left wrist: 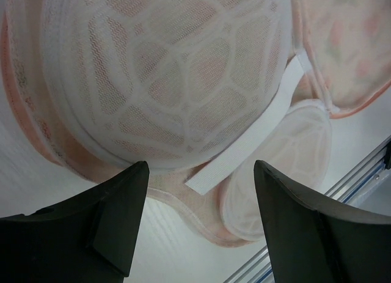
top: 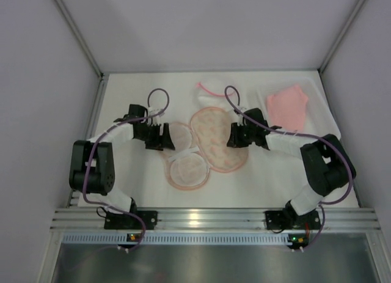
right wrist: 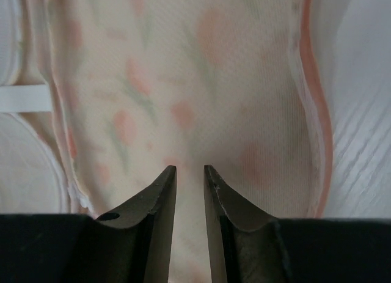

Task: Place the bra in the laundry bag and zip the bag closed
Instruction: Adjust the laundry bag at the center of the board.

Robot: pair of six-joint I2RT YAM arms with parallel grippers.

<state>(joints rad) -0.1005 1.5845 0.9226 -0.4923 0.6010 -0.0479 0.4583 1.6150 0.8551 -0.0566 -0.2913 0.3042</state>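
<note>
The left tool [left wrist: 200, 168] is spread wide over the mesh half of the bag [top: 211, 142], which lies open mid-counter. The right tool [right wrist: 190, 173] is nearly pressed together over the printed half; I cannot tell if it pinches cloth. The bra [top: 287, 107] lies far right and looks soft, light and floppy - best pinched at an edge.

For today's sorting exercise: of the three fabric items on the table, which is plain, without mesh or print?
The bra, salmon-pink, at the far right. The laundry bag has print and mesh; the round pouch is white mesh.
</note>
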